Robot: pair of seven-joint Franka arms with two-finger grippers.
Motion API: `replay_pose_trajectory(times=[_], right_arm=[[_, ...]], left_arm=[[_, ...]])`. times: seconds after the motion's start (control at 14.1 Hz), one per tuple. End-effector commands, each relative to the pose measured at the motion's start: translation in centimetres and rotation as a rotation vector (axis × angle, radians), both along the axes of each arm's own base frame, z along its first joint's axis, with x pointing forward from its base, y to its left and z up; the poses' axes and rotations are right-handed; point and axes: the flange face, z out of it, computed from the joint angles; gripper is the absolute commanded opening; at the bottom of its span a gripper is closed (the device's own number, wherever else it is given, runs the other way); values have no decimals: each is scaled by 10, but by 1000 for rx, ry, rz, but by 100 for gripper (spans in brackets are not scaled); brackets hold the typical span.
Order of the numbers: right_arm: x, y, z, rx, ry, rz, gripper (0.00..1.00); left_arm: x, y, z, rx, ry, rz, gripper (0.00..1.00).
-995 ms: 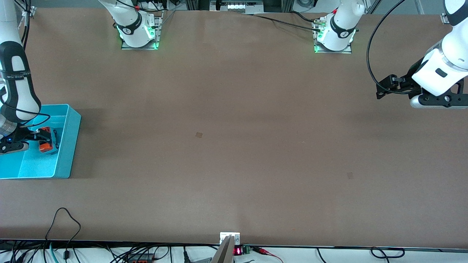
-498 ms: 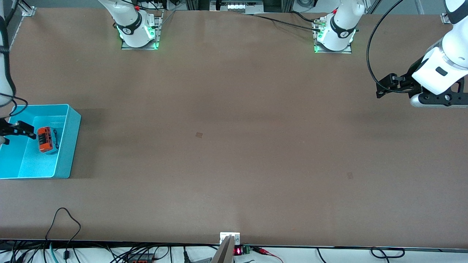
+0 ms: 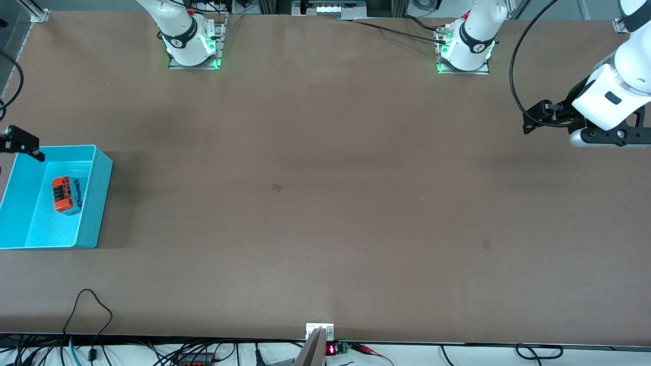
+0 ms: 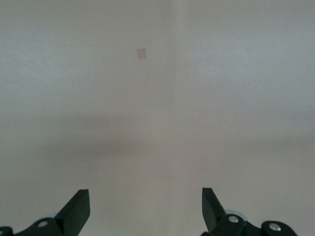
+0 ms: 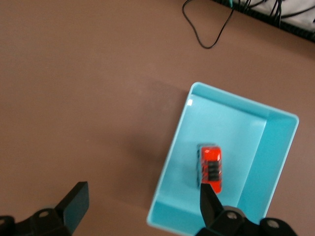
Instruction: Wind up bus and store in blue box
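The bench (image 3: 325, 203) is a broad brown surface, with the two arm bases at its edge farthest from the front camera. A loop of black cable (image 3: 91, 305) lies on the bench nearer to the front camera than the blue box.

The blue box (image 3: 99, 203) sits at the right arm's end of the bench, open-topped, its long side running toward the front camera. In the right wrist view the blue box (image 5: 280, 147) shows its pale floor and low walls from straight above.

The left gripper (image 3: 531, 122) hangs in the air over the left arm's end of the bench, well apart from the blue box, and this arm waits. Its fingers (image 4: 78, 209) stand spread wide with only bare bench between them, holding nothing.

The right gripper (image 5: 142, 204) is up in the air over the blue box's edge that lies farthest from the front camera. In the front view only a dark part of the right gripper (image 3: 20, 142) shows at the frame's edge. Its fingers (image 5: 76, 201) are spread wide too and grip nothing.

The bus (image 3: 63, 194) lies inside the blue box on its floor, close beside the long wall that faces the bench's middle, clear of both grippers. From the right wrist view the bus (image 5: 211, 168) shows its orange body and dark roof panel.
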Motion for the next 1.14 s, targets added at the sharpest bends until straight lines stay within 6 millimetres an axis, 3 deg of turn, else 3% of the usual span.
replay_pose_trajectory(times=[0.0,0.14,0.36,1.07], right_arm=[[-8,54,45,-5,67,-38,100],[-17,78,71,-11,101,-140,100],[-29,102,86,-10,115,-230,100],[-31,102,81,-8,144,-232,100]], left_arm=[[-4,0,11,-2,9,-7,100],[-4,0,10,0,10,-7,100],[-4,0,10,-2,11,-7,100],[-4,0,11,0,10,-9,100]])
